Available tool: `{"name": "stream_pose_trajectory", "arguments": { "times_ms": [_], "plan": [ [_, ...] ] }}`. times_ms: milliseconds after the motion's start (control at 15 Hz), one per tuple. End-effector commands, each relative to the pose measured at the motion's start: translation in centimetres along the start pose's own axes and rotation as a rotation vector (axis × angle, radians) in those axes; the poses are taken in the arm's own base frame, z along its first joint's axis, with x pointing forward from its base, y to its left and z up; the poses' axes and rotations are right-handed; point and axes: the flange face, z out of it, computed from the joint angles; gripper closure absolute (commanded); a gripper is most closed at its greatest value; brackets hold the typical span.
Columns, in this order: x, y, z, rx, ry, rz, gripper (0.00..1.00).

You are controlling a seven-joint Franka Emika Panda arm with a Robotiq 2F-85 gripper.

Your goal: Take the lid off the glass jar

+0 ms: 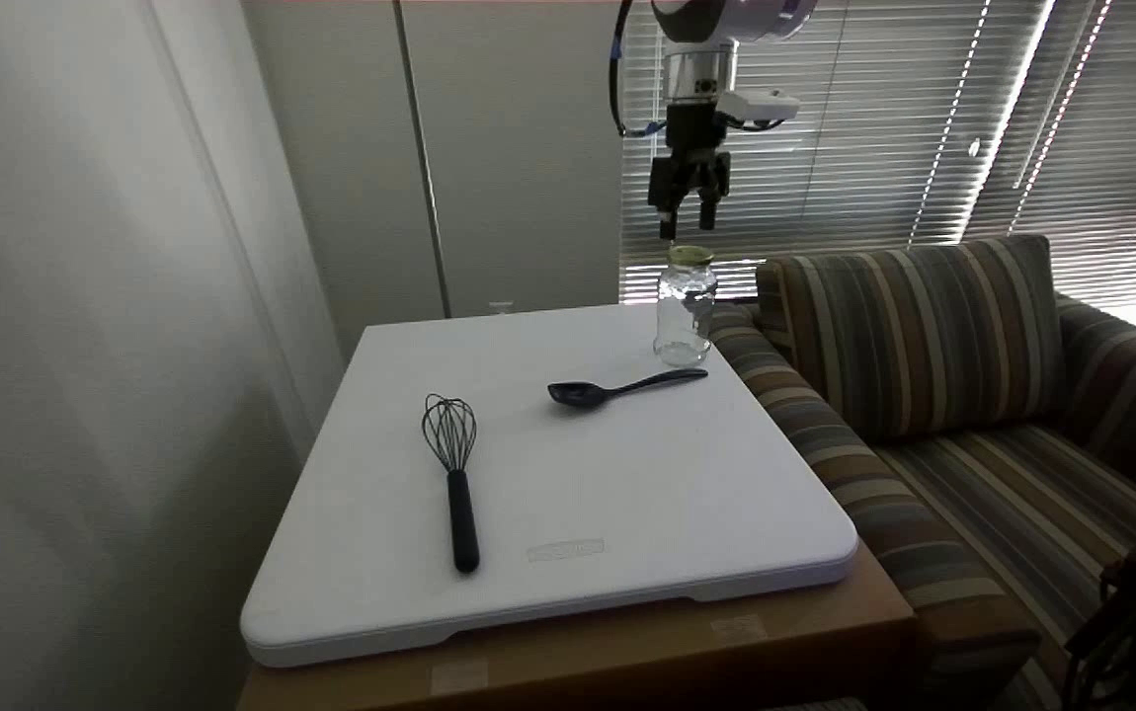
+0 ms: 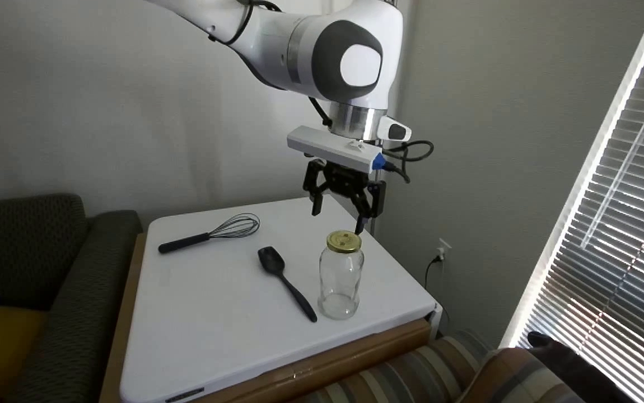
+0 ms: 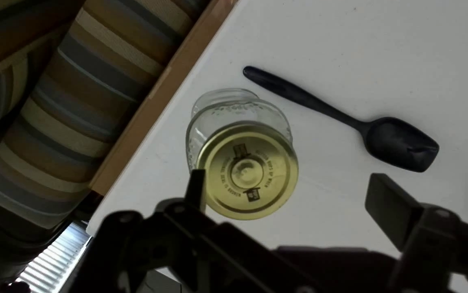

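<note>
My black two-fingered gripper [image 2: 338, 220] is hanging over a tall jar of clear, roughly cylindrical glass [image 2: 341, 280], its jaws spread wide and nothing at all in its hold. The small, flat, round gold-yellow lid [image 2: 344, 241] is still sitting on the jar's mouth, so yeah, the jar's capped. In the wrist view one finger [image 3: 195, 189] crosses in front of the lid's rim, and the lid shows way closer to that finger than to the opposite one. In an exterior view the fingertips [image 1: 668, 227] look to be a bit above the lid, but how much clearance there really is, I can't tell. There's print curving around the lid's round centre, mostly too tiny for me to read.

The jar's standing upright on a white, round-cornered tabletop [image 1: 627, 474], close to the edge. Just past that edge from the jar is a couch in brown, grey and tan striped fabric [image 1: 830, 449]. Near the jar lies a long-handled black spoon [image 3: 350, 121], handle end by the jar's base, bowl pointing away from it. A black-handled wire whisk [image 1: 457, 484] is well away from the jar, beyond the spoon, wire end nearer the jar than its handle.
</note>
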Motion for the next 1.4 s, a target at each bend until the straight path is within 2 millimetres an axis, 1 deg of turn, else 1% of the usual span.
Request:
{"name": "stream_pose_trajectory", "arguments": {
  "times_ms": [0, 200, 533, 800, 1133, 1333],
  "plan": [
    [1.0, 1.6, 1.2, -0.011, -0.004, -0.003, 0.0],
    [1.1, 2.5, 2.3, -0.027, -0.011, 0.01, 0.0],
    [1.1, 2.9, 2.4, 0.0, -0.01, 0.024, 0.0],
    [1.0, 2.5, 2.1, 0.021, -0.015, 0.026, 0.0],
    [0.9, 1.6, 2.7, 0.039, -0.044, 0.015, 0.0],
    [0.9, 1.6, 2.8, 0.036, -0.046, 0.018, 0.0]
  ]
}}
